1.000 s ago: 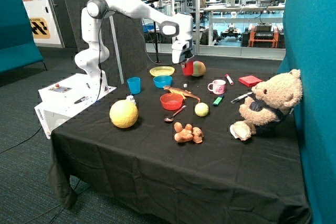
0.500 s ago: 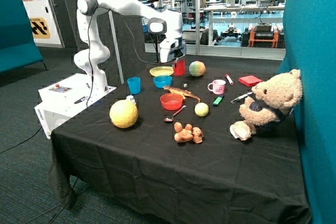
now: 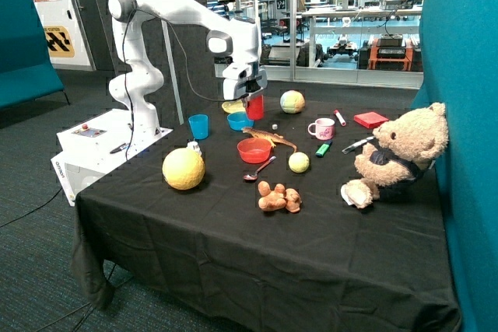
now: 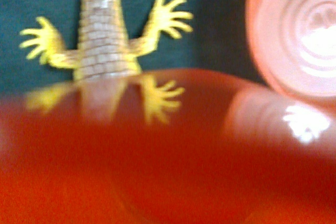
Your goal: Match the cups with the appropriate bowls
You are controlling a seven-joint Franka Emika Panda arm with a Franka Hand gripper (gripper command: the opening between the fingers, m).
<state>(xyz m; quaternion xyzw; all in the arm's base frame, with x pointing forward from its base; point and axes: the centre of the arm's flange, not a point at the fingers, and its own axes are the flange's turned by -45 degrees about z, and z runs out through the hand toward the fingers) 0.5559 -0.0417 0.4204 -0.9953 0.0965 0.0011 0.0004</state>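
Red cup (image 3: 255, 106) hangs in the end effector (image 3: 254, 99), lifted clear of the desk (image 3: 233, 223) with the fingers clamped on its upper part. In the wrist view the same red cup (image 4: 157, 161) fills the near half of the picture as a glossy red wall, and the yellow-footed toy lizard (image 4: 102, 30) mirrors in it. Straight beneath the end effector sit the blue bowl (image 3: 240, 120) and, just behind that, the flat yellow bowl (image 3: 233, 106), which the cup partly covers in the outside view. The toy lizard (image 3: 268, 138) lies on the black cloth just forward of the held cup, between the blue bowl and the red bowl (image 3: 254, 150). The red bowl (image 4: 296, 35) also shows past the cup's rim in the wrist view, empty, with ring marks in its bottom. The blue cup (image 3: 198, 126) stands upright on the desk near the blue bowl, on the side towards the robot's base, and is in no bowl. A metal spoon (image 3: 259, 170) lies just in front of the red bowl. Farther from the end effector are a big yellow ball (image 3: 184, 169), a small yellow ball (image 3: 299, 162), a multicoloured ball (image 3: 292, 102), a pink and white mug (image 3: 322, 128), a green marker (image 3: 322, 149) and a brown lumpy toy (image 3: 278, 198). At the far side a teddy bear (image 3: 397, 153) sits, with a red box (image 3: 370, 120) behind it.
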